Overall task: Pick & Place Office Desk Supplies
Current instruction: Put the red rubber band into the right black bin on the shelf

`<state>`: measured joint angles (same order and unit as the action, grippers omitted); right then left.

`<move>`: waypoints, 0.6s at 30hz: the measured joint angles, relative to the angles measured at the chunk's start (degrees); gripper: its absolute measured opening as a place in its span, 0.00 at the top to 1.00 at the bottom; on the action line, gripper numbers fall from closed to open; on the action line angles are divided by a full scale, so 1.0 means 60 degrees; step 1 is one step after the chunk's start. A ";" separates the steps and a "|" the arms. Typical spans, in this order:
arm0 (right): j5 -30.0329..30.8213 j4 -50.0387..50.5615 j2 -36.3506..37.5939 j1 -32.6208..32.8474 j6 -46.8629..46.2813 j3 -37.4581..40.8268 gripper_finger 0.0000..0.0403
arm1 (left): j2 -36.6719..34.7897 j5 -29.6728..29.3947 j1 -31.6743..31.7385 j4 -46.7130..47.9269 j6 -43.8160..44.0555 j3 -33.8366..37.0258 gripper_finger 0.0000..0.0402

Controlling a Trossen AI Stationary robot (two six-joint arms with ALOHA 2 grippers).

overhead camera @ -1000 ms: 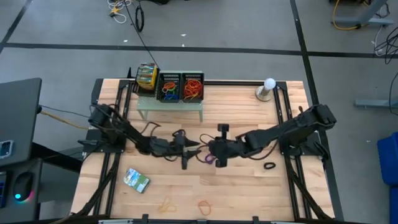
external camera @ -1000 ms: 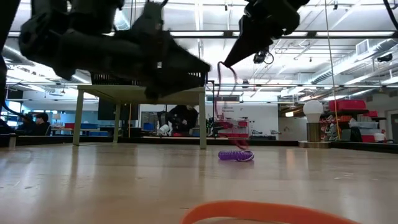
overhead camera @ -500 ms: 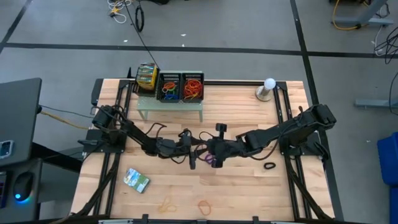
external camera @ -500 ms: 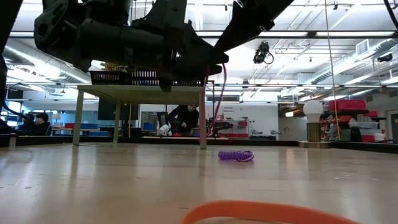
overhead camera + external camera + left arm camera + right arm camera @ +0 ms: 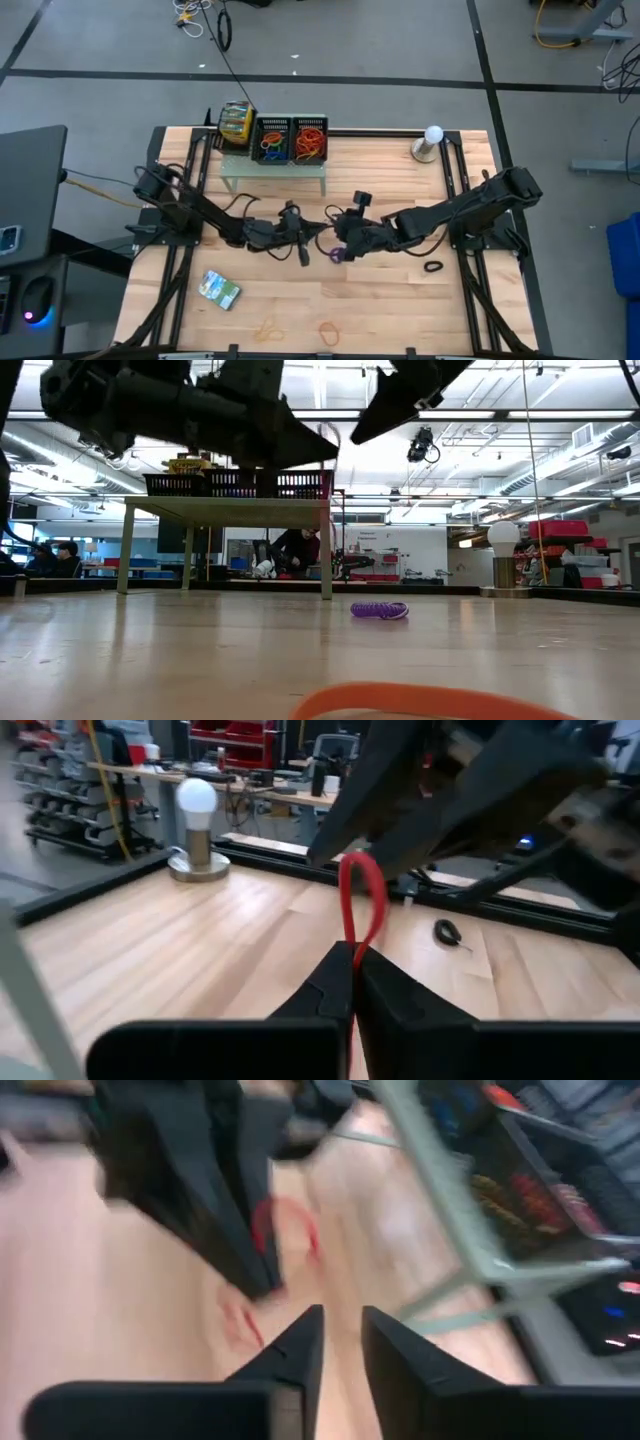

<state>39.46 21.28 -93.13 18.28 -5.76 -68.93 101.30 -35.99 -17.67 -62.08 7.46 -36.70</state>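
Above the table's middle, my left gripper [image 5: 318, 238] is shut on a red rubber band [image 5: 362, 900], whose loop sticks out past the fingertips. My right gripper [image 5: 338, 240] faces it tip to tip. It is open [image 5: 340, 1330] with nothing between its fingers, just short of the band [image 5: 290, 1230]. A purple band [image 5: 335, 255] lies on the wood below both grippers. Also flat on the table are a black band [image 5: 433, 266], an orange band [image 5: 328, 327], a tan band [image 5: 266, 328] and a green-white packet [image 5: 220, 289]. My left gripper pinches one end of the red band's loop [image 5: 353, 948] between its two fingertips. The fingers come about level from the table's left. The rest of the loop stands free beyond the fingertips, clear of the table.
A pale-green shelf [image 5: 273, 172] at the far side carries two black mesh trays [image 5: 274, 140] [image 5: 309, 140] of bands, with stacked packets [image 5: 236, 122] beside them. A bulb on a stand [image 5: 430, 142] is at the far right. The orange and tan bands lie along the near edge.
My left gripper has closed in on the right gripper's tip and shut on the red band. A second ago the band hung from my right gripper; it now sits in the left's fingers. The purple band on the table has stayed put.
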 joint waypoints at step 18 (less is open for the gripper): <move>-0.0997 -0.1245 0.0574 -0.0286 -0.0132 0.2040 0.98 | -0.5029 -0.0397 0.1787 0.4384 -0.0420 -0.0280 0.99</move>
<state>33.48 13.81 -89.69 16.56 -6.55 -56.69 71.13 -38.37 -6.95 -35.77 4.94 -38.38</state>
